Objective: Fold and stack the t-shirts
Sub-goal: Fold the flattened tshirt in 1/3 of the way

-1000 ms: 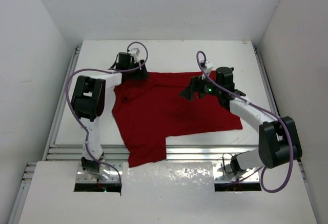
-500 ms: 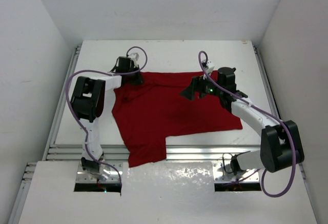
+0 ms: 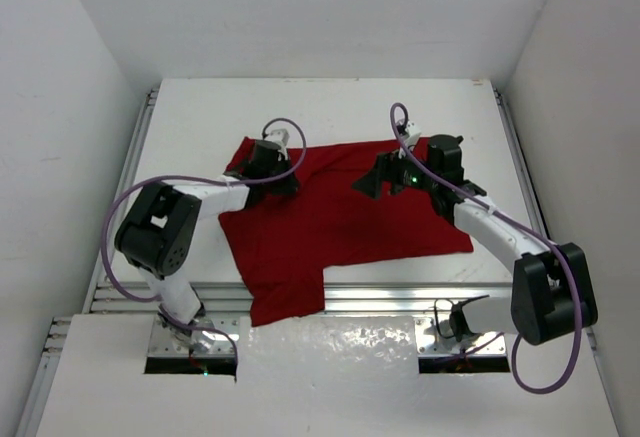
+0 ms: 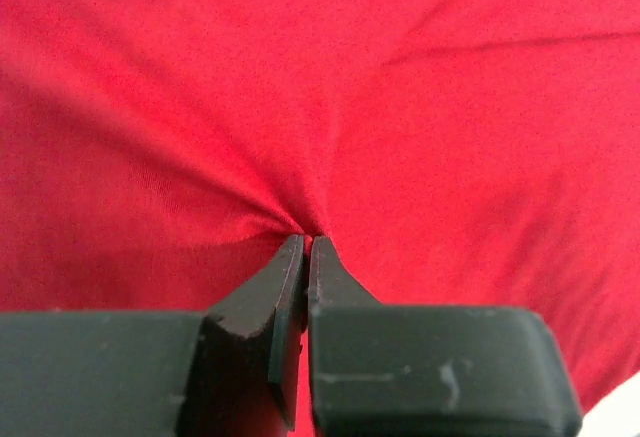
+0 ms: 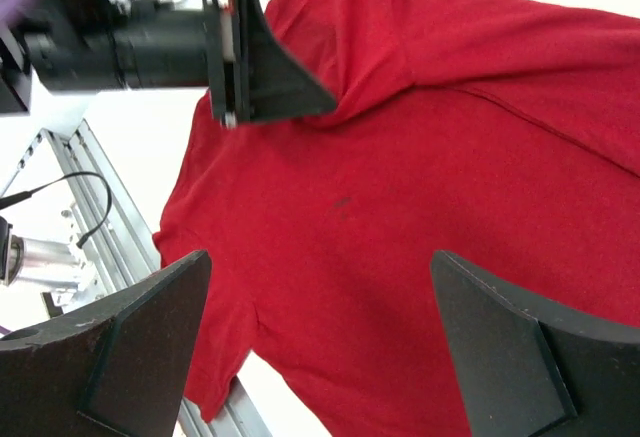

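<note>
Left wrist view shows the left jaws clenched on a pinched ridge of the dark red t-shirt (image 4: 420, 97); a second ago they stood apart at its far-left corner (the arm has since shifted inward). The t-shirt lies on the white surface (image 3: 330, 107) with its far side folded over, so the first fold has likely been made. Right jaws hang released above its far-right part. No brand, label or writing is legible.

Top view: your left gripper (image 3: 281, 173) hides its own fingertips. The t-shirt (image 4: 420, 107) overruns the left wrist view's top and sides.
</note>
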### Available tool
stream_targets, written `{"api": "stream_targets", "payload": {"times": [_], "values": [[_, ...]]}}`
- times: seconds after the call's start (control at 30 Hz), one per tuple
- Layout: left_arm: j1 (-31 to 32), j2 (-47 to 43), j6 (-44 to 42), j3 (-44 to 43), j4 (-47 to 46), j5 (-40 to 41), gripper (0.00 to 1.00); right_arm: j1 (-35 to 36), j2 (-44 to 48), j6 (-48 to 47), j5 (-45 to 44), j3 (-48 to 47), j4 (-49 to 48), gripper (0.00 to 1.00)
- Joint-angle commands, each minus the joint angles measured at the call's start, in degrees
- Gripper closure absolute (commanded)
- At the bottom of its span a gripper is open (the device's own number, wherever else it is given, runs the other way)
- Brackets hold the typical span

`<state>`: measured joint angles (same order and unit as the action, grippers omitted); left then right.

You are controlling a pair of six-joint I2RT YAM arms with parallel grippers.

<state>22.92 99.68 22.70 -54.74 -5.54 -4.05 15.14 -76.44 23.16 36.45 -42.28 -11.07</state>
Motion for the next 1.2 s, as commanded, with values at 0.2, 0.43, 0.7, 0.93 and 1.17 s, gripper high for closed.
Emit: {"api": "stream_targets", "payload": {"times": [0.2, 0.43, 0.7, 0.93, 1.17], "values": [[9.16, -4.38, 10.43, 2.44, 5.45, 14.23, 0.24, -0.98, -0.63, 0.21, -7.78, -4.56, 6.05, 0.06], [6.19, -6.00, 10.00, -8.08, 14.93, 28.91, 0.00, -4.41, -14.41, -0.12, -10.23, -13.95, 6.23, 0.06], [-9.63, 11.64, 4.91, -26.95, 18.53, 25.77, 0.00, -12.85, -38.92, -3.28, -15.70, -34.43, 9.75, 0.07], [-18.60, 22.84, -3.53, -35.09, 13.20, 7.70, 0.09, -16.70, -46.68, -9.98, -17.30, -42.18, 11.43, 0.07], [-20.19, 22.66, -12.32, -29.46, 1.93, -8.25, 0.12, -18.56, -49.33, -11.47, -14.56, -45.25, 10.19, 0.07]]}}
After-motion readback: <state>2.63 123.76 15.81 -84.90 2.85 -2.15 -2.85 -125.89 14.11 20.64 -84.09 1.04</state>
